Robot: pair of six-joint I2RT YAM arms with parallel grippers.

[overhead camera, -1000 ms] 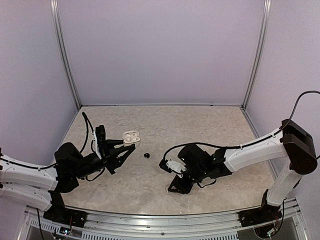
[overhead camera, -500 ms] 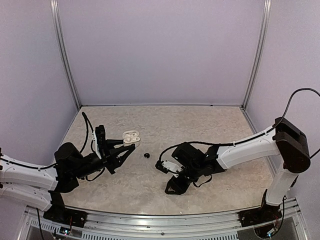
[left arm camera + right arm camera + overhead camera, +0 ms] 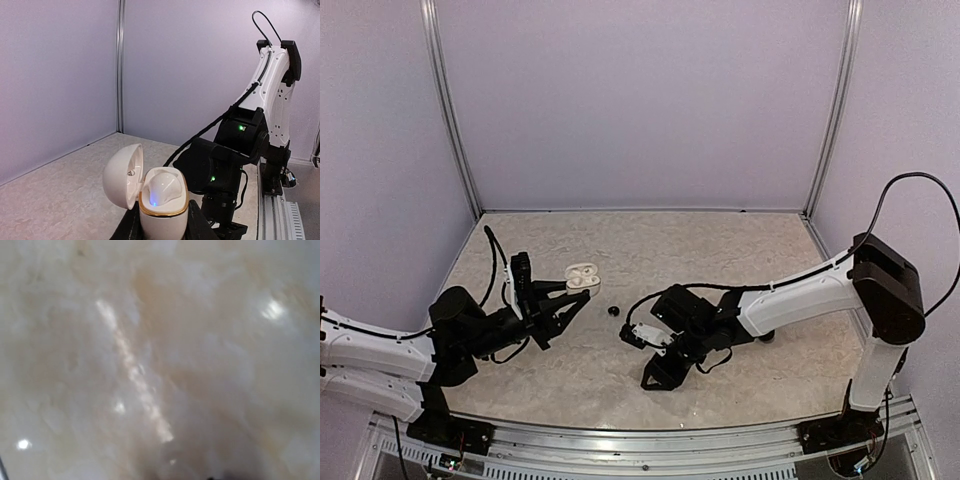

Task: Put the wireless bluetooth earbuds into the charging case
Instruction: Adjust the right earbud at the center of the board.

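Earbud (image 3: 613, 311) count: two; charging case (image 3: 582, 276): one.

Right wrist view blurred, right pincer (image 3: 656, 373) unreadable; left pincer (image 3: 163, 227) gripping charging case (image 3: 162, 197) cropped below

white charging case (image 3: 162, 212) with gold rim, black earbuds (image 3: 613, 311), beige marbled table (image 3: 720, 250)

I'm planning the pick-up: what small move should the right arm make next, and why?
Probably move the right gripper away from the bases toward the black earbud that lies loose on the table between the arms. The left gripper already holds the charging case open, while the right wrist view shows only blurred tabletop, no bud.
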